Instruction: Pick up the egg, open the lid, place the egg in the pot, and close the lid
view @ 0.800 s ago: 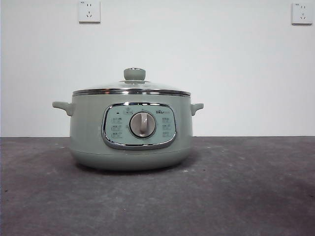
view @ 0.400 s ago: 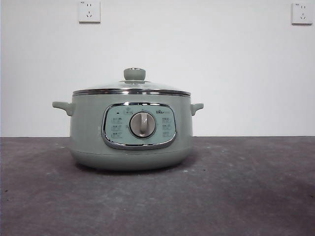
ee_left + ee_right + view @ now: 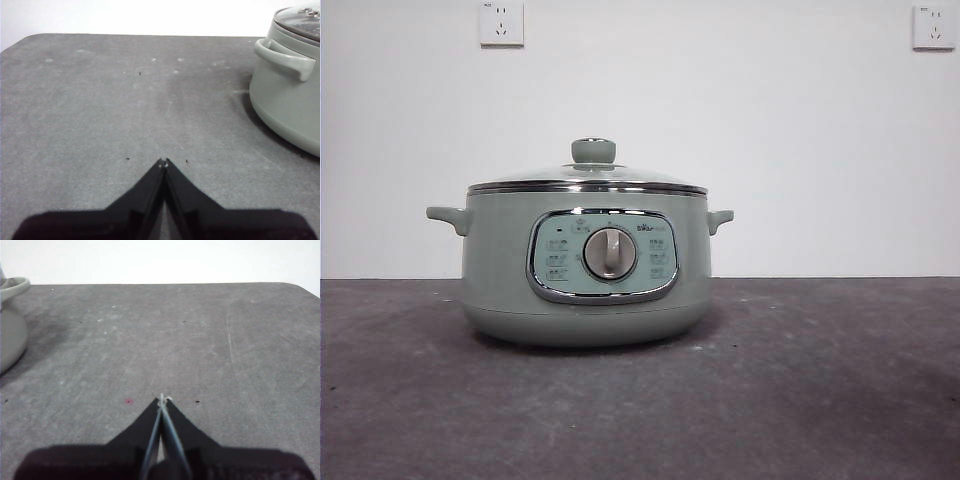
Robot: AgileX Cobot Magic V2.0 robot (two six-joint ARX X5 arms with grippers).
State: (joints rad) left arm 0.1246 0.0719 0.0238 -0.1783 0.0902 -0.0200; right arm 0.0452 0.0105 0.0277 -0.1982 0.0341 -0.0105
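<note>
While egg is showing in no view, both hands are waiting pinched shut, empty: left hand (image 3: 163,163) and right hand (image 3: 162,399) flanking pot (image 3: 585,265), lid (image 3: 588,176) sitting closed.

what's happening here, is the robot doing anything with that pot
Nothing is being handled right now. The pot stands on the grey table with the lid seated on it. The left hand hangs over bare table beside the pot, jaws shut and holding nothing. The right hand is on the pot's other side, also shut and holding nothing. No egg shows in any view, so I cannot tell whether it is already inside or out of sight.
</note>
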